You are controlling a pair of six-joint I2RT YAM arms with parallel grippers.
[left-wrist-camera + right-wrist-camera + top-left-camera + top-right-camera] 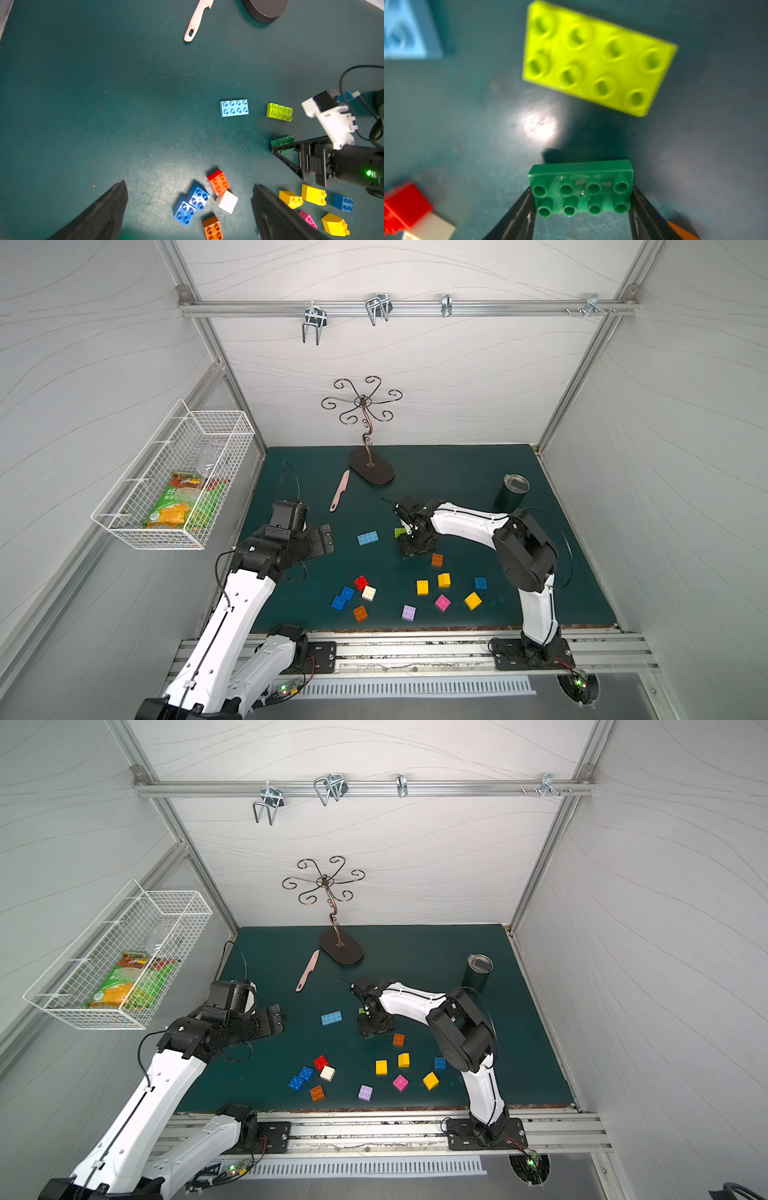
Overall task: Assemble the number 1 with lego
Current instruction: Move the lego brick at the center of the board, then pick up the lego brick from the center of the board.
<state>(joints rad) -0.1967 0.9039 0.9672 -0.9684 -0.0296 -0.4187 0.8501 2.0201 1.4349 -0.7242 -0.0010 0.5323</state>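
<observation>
Lego dark-green brick (580, 174) near centre of table (457, 472), mostly hidden under right gripper (582, 193) in both top views; fingers (521, 216) clamp its short ends. Left gripper (189, 184) spread, empty. Lime brick (598, 58) at green's 12 o'clock, light-blue brick (367, 538) at 9. From 5 to 7: three yellow squares (422, 587), three blue squares (347, 593), two orange squares (436, 559), single red square (360, 582), white square (368, 593), pink square (442, 603), lilac square (408, 612)

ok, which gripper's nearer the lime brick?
Right. The right gripper grips the dark-green brick just beside the lime brick; the left gripper is farther off, beyond the light-blue brick.
</observation>
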